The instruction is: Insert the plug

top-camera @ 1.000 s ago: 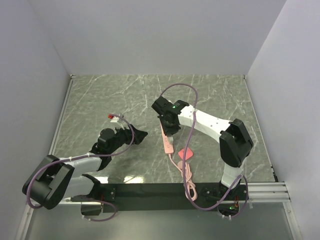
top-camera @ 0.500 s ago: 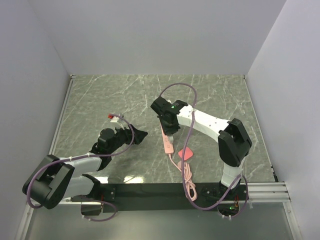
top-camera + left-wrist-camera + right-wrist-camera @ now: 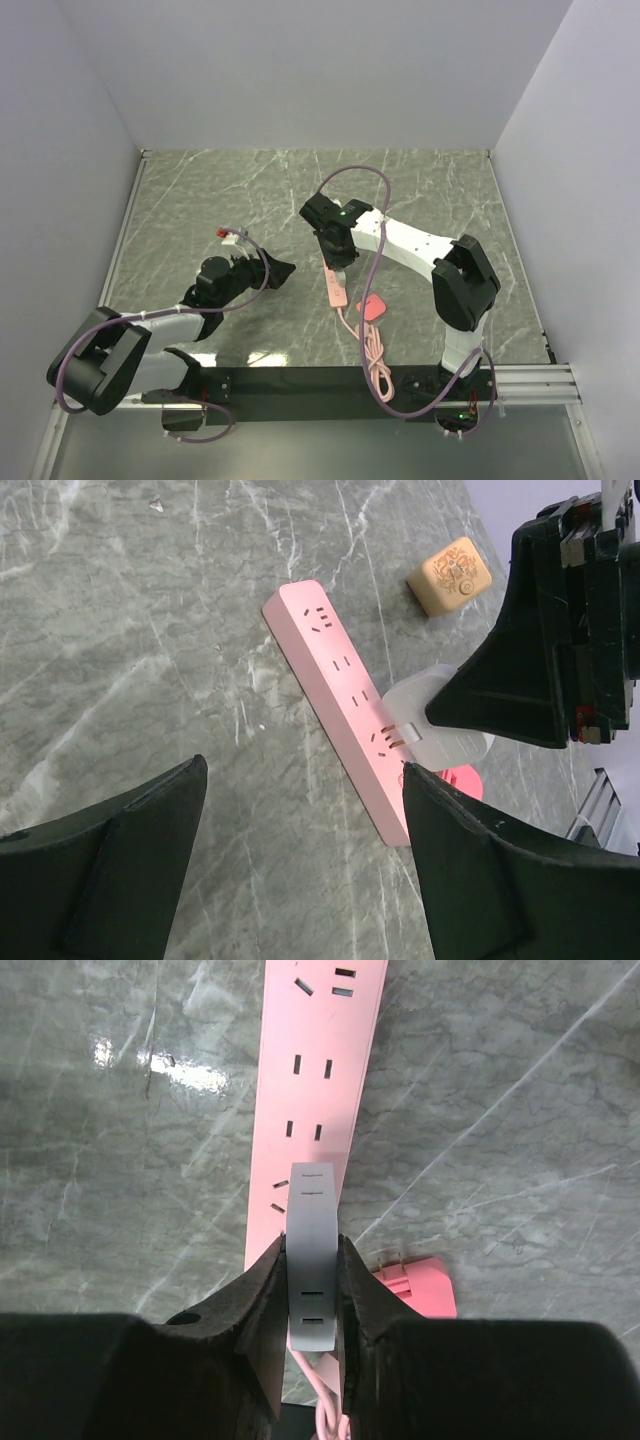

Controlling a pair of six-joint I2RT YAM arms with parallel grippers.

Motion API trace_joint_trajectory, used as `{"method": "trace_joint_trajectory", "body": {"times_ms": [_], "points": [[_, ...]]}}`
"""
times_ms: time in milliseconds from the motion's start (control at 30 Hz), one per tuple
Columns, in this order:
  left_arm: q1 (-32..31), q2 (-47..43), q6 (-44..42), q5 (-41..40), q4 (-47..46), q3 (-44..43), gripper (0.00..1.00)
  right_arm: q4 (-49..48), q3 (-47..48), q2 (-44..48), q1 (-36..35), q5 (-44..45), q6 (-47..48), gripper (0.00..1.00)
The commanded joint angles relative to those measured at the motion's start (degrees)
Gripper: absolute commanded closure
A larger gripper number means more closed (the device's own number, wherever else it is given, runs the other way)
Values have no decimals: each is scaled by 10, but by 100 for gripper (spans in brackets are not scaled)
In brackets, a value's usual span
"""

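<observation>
The coral-pink plug (image 3: 372, 307) lies flat on the table beside the cord end of the pale-pink power strip (image 3: 335, 285). It also shows in the right wrist view (image 3: 425, 1290) and the left wrist view (image 3: 458, 780). My right gripper (image 3: 312, 1250) is shut on a white block with slots (image 3: 313, 1260). It holds the block over the strip (image 3: 318, 1080), with the prongs at a socket near the cord end (image 3: 395, 738). My left gripper (image 3: 300, 860) is open and empty, low over the table to the left of the strip.
A tan cube (image 3: 450, 575) sits to the right of the strip's far end. The strip's pink cord (image 3: 375, 350) coils toward the near edge. A small red-and-white piece (image 3: 232, 236) is part of the left arm. Grey walls enclose the table.
My right gripper has shifted slightly left and away with the white block. The left arm has not moved.
</observation>
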State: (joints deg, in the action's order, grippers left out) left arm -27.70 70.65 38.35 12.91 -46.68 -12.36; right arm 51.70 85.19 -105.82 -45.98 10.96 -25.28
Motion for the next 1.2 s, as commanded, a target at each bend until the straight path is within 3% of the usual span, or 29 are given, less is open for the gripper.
{"method": "trace_joint_trajectory", "body": {"times_ms": [0, 1167], "points": [[2, 5, -3, 14, -32, -1, 15, -17, -3, -7, 4, 8, -6, 100], [7, 16, 0, 19, -43, 1, 15, -116, -168, 21, -37, -73, -78, 100]]}}
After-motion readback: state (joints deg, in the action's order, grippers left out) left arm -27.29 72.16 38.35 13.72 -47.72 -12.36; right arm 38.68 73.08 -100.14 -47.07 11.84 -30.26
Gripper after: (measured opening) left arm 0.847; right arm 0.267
